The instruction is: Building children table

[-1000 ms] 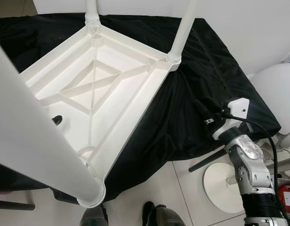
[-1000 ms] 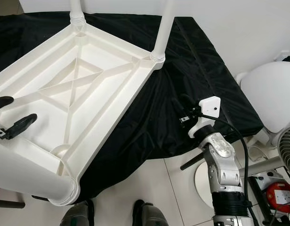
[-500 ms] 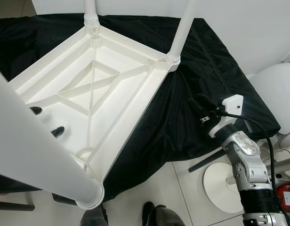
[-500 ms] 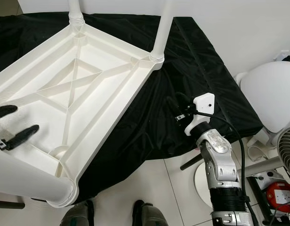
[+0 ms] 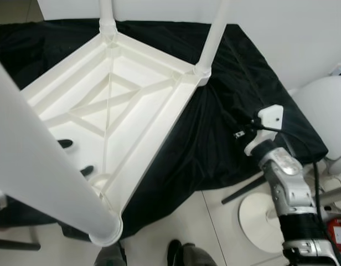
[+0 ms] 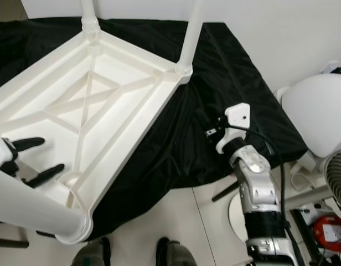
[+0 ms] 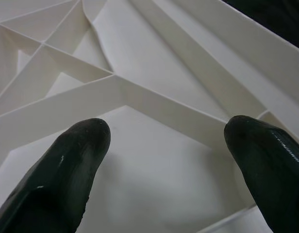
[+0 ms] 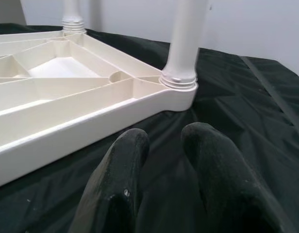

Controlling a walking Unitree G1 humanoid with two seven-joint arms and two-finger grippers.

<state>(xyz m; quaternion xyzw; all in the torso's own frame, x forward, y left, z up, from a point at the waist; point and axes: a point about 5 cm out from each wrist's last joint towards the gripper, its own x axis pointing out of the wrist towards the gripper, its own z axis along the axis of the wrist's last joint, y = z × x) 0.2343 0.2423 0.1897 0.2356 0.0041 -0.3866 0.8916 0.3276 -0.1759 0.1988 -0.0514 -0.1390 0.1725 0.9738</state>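
The left gripper [image 6: 33,159] hangs with fingers spread wide and empty over the ribbed underside of the white plastic children's table [image 6: 104,100], near its closest leg [image 5: 43,183]. The left wrist view brings up the crossing ribs between the two fingertips [image 7: 74,160]. The table lies upside down on the black-draped counter [image 6: 226,72], legs pointing up, reaching toward the counter's far edge. The right gripper [image 8: 161,141], fingers narrowly parted and empty, hovers above the cloth near the counter's right edge.
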